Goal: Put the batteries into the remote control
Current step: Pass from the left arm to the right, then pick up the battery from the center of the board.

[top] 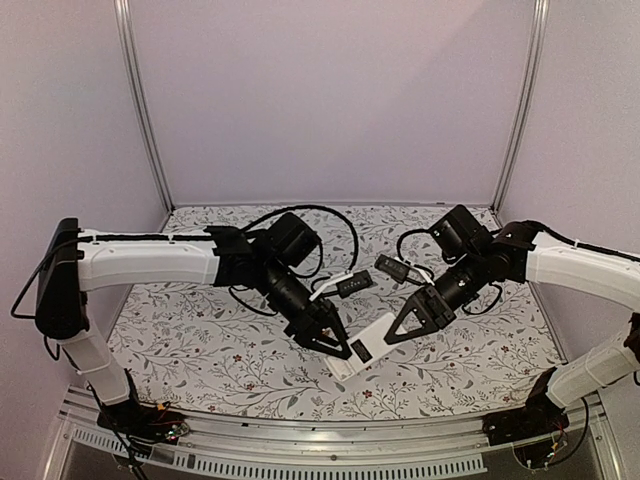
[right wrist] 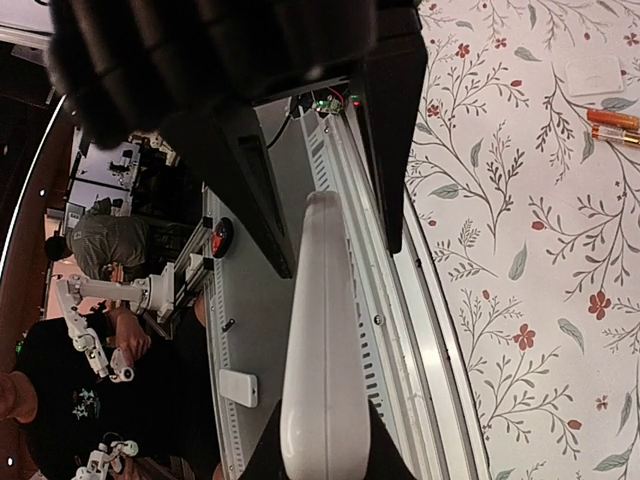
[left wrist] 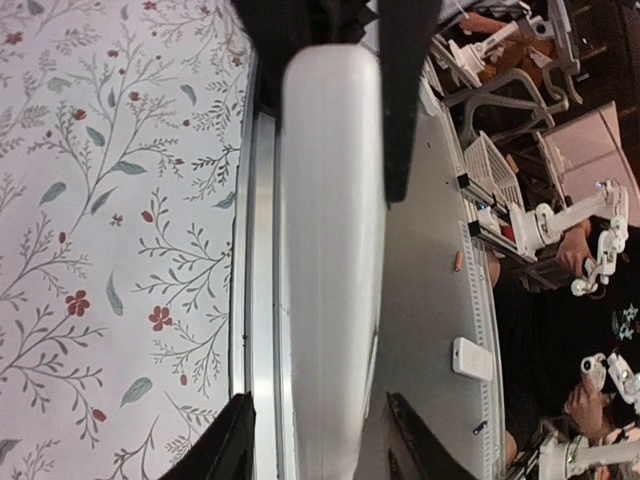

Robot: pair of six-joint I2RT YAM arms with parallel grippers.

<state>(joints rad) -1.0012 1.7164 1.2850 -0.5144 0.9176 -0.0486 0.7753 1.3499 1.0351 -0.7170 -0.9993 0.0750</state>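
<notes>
The remote control (top: pixel 378 333) is a slim white handset held above the table's near edge, with its dark panel facing up. My right gripper (top: pixel 402 327) is shut on one end of it. In the right wrist view its fingers press both sides of the remote control (right wrist: pixel 325 350) at my right gripper (right wrist: pixel 325 458). My left gripper (top: pixel 335 345) stands open around the other end. In the left wrist view a gap shows on each side of the remote control (left wrist: pixel 330 250) at my left gripper (left wrist: pixel 322 440). Two orange-red batteries (right wrist: pixel 612 127) lie side by side on the cloth.
A small flat white cover plate (right wrist: pixel 595 75) lies beside the batteries. The flowered cloth (top: pixel 200 340) covers the table, with a metal rail (top: pixel 300 430) along its near edge. Cables (top: pixel 330 215) loop behind the arms.
</notes>
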